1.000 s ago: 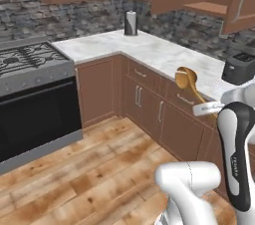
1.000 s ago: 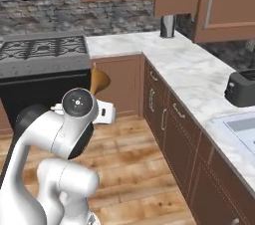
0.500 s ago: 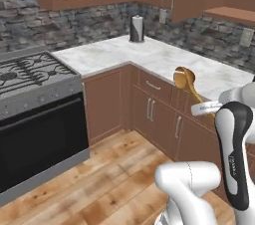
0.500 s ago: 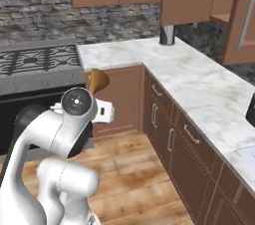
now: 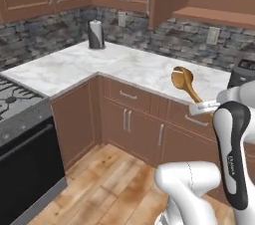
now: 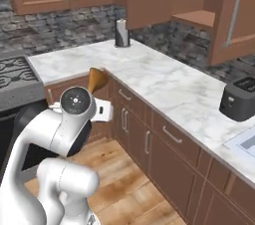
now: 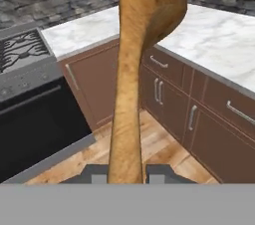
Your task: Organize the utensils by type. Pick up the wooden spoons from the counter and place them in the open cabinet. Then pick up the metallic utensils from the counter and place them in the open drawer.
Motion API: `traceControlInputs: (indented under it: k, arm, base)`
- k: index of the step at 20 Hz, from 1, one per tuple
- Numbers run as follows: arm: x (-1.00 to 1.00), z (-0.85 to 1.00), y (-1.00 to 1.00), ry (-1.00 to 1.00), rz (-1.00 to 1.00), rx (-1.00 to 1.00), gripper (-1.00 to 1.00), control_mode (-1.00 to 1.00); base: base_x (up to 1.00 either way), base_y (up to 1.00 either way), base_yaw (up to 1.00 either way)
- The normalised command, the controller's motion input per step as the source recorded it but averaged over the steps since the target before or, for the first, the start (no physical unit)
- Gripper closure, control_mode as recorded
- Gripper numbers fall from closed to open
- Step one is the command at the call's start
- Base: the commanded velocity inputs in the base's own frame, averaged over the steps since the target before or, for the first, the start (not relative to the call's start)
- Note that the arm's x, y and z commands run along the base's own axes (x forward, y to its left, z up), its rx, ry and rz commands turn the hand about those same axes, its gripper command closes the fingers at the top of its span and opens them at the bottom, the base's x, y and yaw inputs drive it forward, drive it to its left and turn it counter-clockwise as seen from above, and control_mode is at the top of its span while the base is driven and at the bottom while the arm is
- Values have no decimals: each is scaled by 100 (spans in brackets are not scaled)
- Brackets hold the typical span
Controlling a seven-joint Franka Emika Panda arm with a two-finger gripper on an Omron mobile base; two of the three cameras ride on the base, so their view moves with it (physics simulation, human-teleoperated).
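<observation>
Golden-brown large wooden spoon (image 7: 130,69) runs up frame centre, handle clamped in the pincer (image 7: 127,175), bowl at top. Keep the grip firm and carry it level toward the open cabinet (image 6: 199,17), upper right of right base view. Cabinet interior mostly cut off; other utensils not made out on the surface (image 5: 114,67).

Golden-brown wooden spoon (image 7: 130,69) – white, grey-veined counter (image 5: 124,67) – reddish-brown cupboard fronts (image 5: 129,119)
</observation>
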Motion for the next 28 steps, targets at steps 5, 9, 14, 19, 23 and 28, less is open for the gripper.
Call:
traceControlInputs:
  k: [5,9,14,19,23,28]
  arm:
    - [0,0,0,0,0,0,100,100]
    - [0,0,0,0,0,0,100,100]
    - [0,0,0,0,0,0,100,100]
    - [0,0,0,0,0,0,100,100]
    - [0,0,0,0,0,0,100,100]
    - [0,0,0,0,0,0,100,100]
  base:
    - [59,56,-52]
    - [61,57,-52]
    - [57,35,-51]
    - [57,17,-48]
    - [64,10,-40]
    - [69,31,-21]
